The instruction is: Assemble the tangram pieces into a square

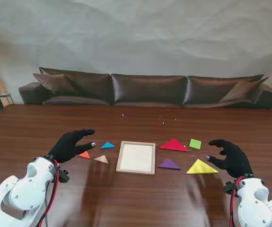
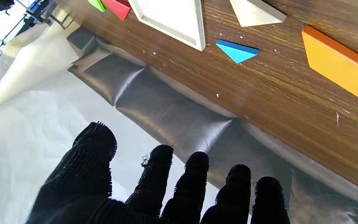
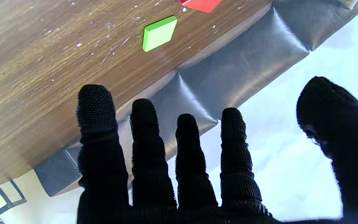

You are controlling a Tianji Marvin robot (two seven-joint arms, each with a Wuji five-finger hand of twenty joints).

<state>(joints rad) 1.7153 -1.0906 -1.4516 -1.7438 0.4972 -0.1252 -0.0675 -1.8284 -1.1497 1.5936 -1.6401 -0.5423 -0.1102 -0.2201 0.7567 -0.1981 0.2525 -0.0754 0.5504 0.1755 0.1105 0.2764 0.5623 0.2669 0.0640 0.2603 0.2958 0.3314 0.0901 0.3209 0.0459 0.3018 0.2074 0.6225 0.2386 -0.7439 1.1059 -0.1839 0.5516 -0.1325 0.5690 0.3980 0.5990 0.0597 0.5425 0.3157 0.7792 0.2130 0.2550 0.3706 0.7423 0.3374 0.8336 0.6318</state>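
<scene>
Just beside open left hand [image 1: 69,145]: orange piece [image 1: 84,154].

Right hand [image 3: 197,174] with fingers spread, empty, over table [image 3: 42,77]; green square [image 3: 159,33] beyond.

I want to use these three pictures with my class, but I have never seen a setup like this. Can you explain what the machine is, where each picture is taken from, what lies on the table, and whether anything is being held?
It is a two-armed robot wearing black gloves. The wide picture looks down from its stand; the others come from wrist cameras and appear upside down. The left hand and right hand hover open, holding nothing. On the brown table lies a square tray. On its left sit an orange piece, a blue triangle and a beige triangle. On its right are a red triangle, green square, purple triangle and yellow triangle.
</scene>
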